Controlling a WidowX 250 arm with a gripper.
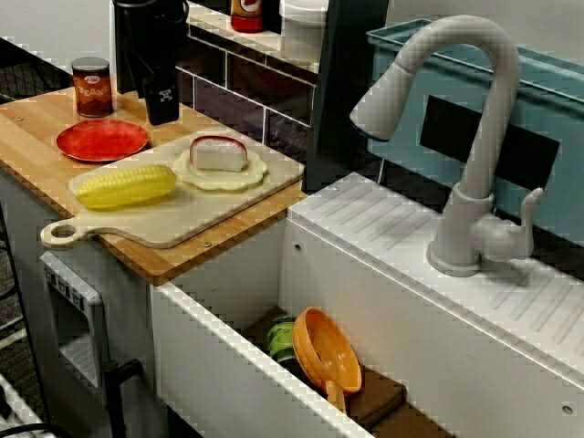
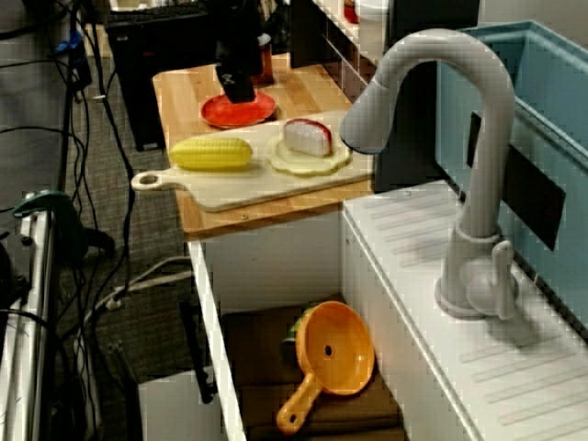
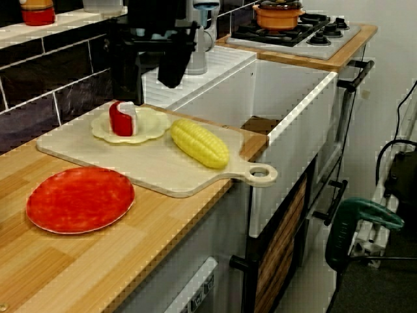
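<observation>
My black gripper (image 1: pixel 162 111) hangs just above the wooden counter (image 1: pixel 36 137), behind the red plate (image 1: pixel 102 140) and right of the brown can (image 1: pixel 92 87). The view from the counter's end shows the gripper (image 3: pixel 148 83) open, with nothing between its two fingers (image 3: pixel 174 68). In front of it, on the pale cutting board (image 1: pixel 196 219), lie a yellow corn cob (image 1: pixel 126 185) and a red-rimmed cheese wedge (image 1: pixel 218 153). The wedge rests on a scalloped cream dish (image 1: pixel 222 174). In the view from above the sink the gripper (image 2: pixel 237 90) stands over the plate's (image 2: pixel 239 110) far edge.
A deep sink (image 1: pixel 219 319) to the right holds an orange strainer (image 1: pixel 327 351) and a green can (image 1: pixel 283 336). A grey faucet (image 1: pixel 470 137) rises behind it. A black post (image 1: pixel 333 100) stands at the board's right end. A tiled ledge (image 1: pixel 246 41) with jars runs behind the counter.
</observation>
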